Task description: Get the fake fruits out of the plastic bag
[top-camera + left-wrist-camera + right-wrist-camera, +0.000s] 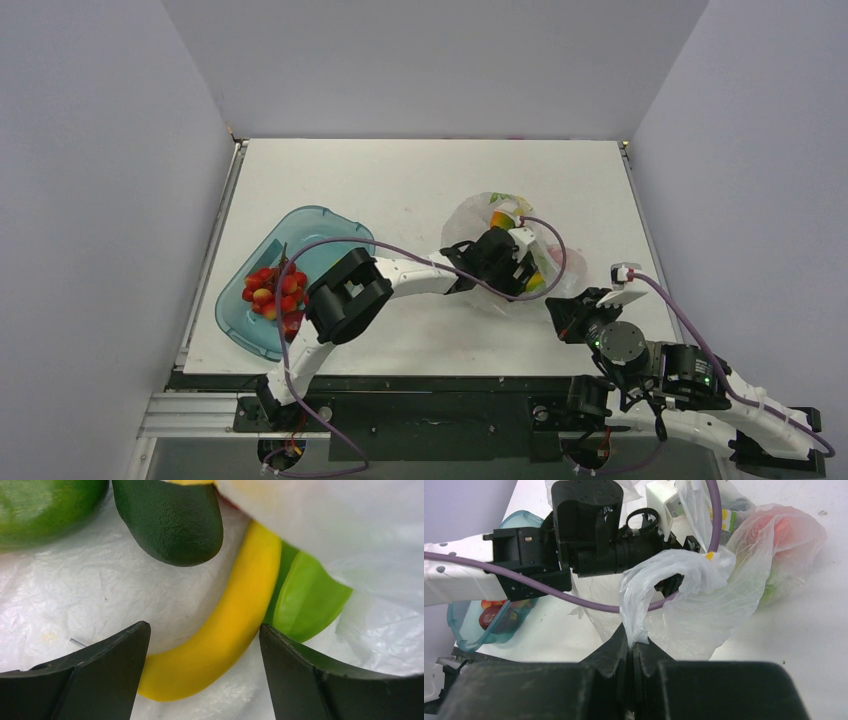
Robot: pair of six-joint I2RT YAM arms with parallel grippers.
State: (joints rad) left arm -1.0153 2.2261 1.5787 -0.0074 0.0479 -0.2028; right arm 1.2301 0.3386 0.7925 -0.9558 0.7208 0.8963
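Observation:
The plastic bag point(470, 215) lies crumpled at mid-table. My left gripper point(205, 645) is inside it, open, its fingers on either side of the yellow banana point(235, 615) without touching it. Beside the banana lie a light green piece point(305, 600), a dark green fruit point(172, 520) and another green fruit point(45, 505). My right gripper point(633, 647) is shut on a pinched fold of the bag point(704, 610) at its near edge. A red fruit point(774, 530) shows through the bag's film. An orange-green mango point(503, 218) sits at the bag's far side.
A teal-blue oval tray point(320, 225) at the left holds a cluster of red berries point(275, 290). The left arm's purple cable point(574, 597) loops over the bag. Walls close in the table on three sides.

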